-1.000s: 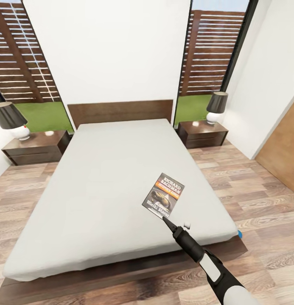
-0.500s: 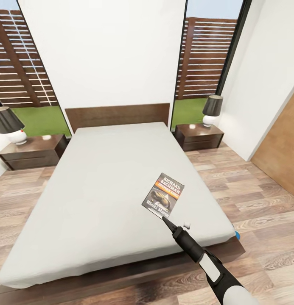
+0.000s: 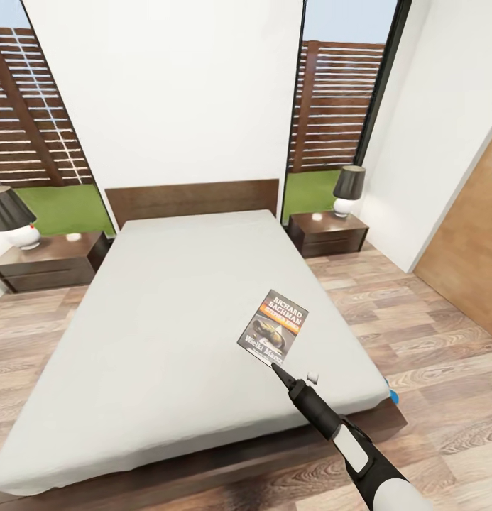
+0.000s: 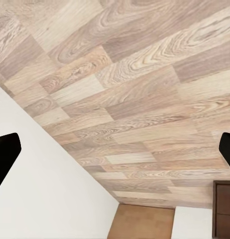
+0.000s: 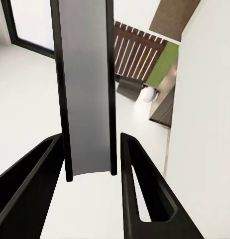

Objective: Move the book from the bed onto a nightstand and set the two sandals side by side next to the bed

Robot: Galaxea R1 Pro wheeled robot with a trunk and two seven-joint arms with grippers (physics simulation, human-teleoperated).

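Pinching the book (image 3: pixel 273 326) at its near corner, the right pincer (image 3: pixel 276 367) holds it above the bed (image 3: pixel 167 319); the left pincer (image 4: pixel 115 149) hangs spread above plank floor (image 4: pixel 145 89).

- White walls (image 3: pixel 167 92) behind and to the right.
- Two tall black-framed windows (image 3: pixel 334 106) showing a slatted brown fence (image 3: pixel 33 121) and grass (image 3: pixel 57 206).
- Wood-plank floor (image 3: pixel 416 333).
- Black-shaded lamps with white bases: one far left (image 3: pixel 8 216), one right (image 3: pixel 347 190).
- Light-brown wooden panel (image 3: pixel 469 241) at the right edge.
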